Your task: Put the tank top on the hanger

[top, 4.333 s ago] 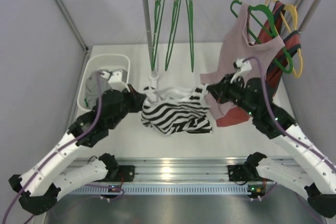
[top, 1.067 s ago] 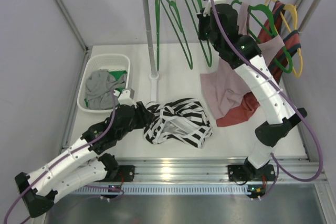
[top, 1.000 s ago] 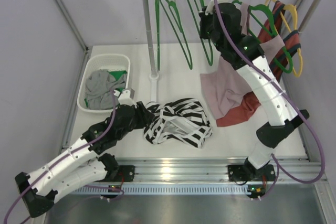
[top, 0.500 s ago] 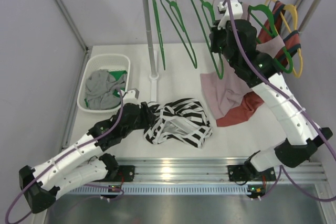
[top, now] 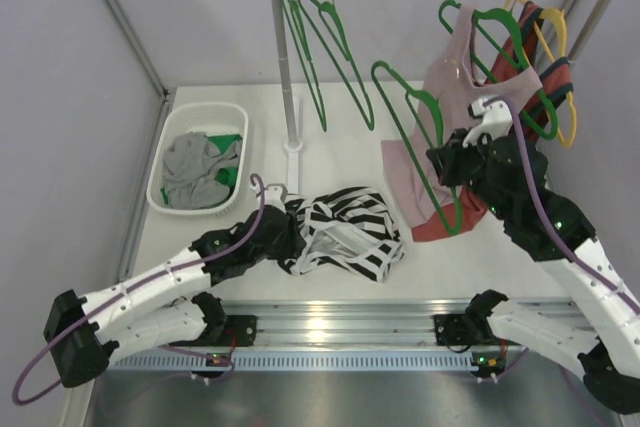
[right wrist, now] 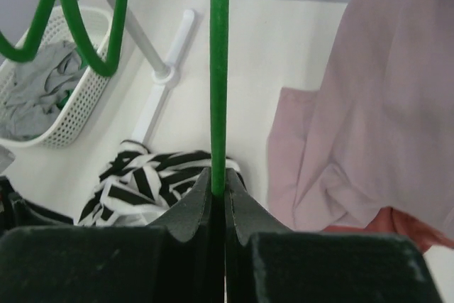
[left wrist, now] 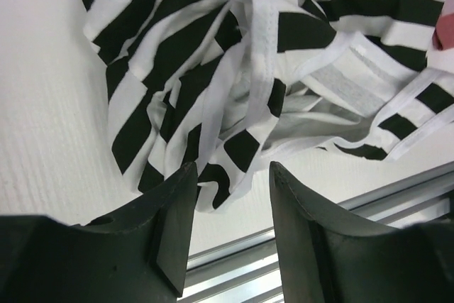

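The black-and-white striped tank top (top: 345, 232) lies crumpled on the table; it also shows in the left wrist view (left wrist: 234, 69) and the right wrist view (right wrist: 152, 179). My left gripper (top: 287, 230) is open at the tank top's left edge. In the left wrist view (left wrist: 230, 186) a fold of striped fabric hangs just between the fingertips. My right gripper (top: 447, 162) is shut on a green hanger (top: 425, 112) and holds it tilted above the table, right of the tank top. In the right wrist view (right wrist: 219, 188) the hanger's bar (right wrist: 218, 69) is pinched between the jaws.
The rack's pole (top: 285, 67) stands behind the tank top, with two empty green hangers (top: 325, 47) on the rail. A pink top (top: 470, 77), a yellow hanger (top: 555, 47) and a red cloth (top: 450, 225) are at the right. A white basket (top: 170, 137) with a grey garment sits at the left.
My right arm has taken the green hanger off the rail and brought it down beside the tank top. My left gripper has moved down at the tank top's left edge.
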Action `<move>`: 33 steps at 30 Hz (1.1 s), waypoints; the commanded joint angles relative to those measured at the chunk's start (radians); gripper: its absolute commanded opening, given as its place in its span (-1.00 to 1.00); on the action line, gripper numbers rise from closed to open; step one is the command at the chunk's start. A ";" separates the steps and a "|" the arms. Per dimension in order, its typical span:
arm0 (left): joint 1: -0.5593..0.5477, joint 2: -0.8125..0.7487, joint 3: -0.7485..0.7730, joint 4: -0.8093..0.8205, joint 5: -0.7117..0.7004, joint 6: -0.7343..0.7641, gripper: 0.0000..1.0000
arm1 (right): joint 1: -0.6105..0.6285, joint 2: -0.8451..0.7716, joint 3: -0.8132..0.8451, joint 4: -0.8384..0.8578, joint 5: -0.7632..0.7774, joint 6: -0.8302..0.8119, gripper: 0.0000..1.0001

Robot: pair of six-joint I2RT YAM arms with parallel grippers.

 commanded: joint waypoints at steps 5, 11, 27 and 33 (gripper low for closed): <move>-0.154 0.122 0.065 -0.033 -0.141 0.008 0.00 | 0.008 -0.240 -0.228 -0.107 -0.152 0.138 -1.00; -0.218 0.222 0.129 -0.099 -0.259 -0.004 -0.02 | 0.007 -0.355 -0.295 -0.188 -0.202 0.182 -1.00; -0.248 0.340 0.209 -0.142 -0.361 0.023 -0.68 | 0.008 -0.381 -0.300 -0.271 -0.399 0.139 -1.00; -0.208 0.340 0.250 -0.148 -0.379 0.023 -1.00 | 0.007 -0.364 -0.266 -0.358 -0.511 0.069 -1.00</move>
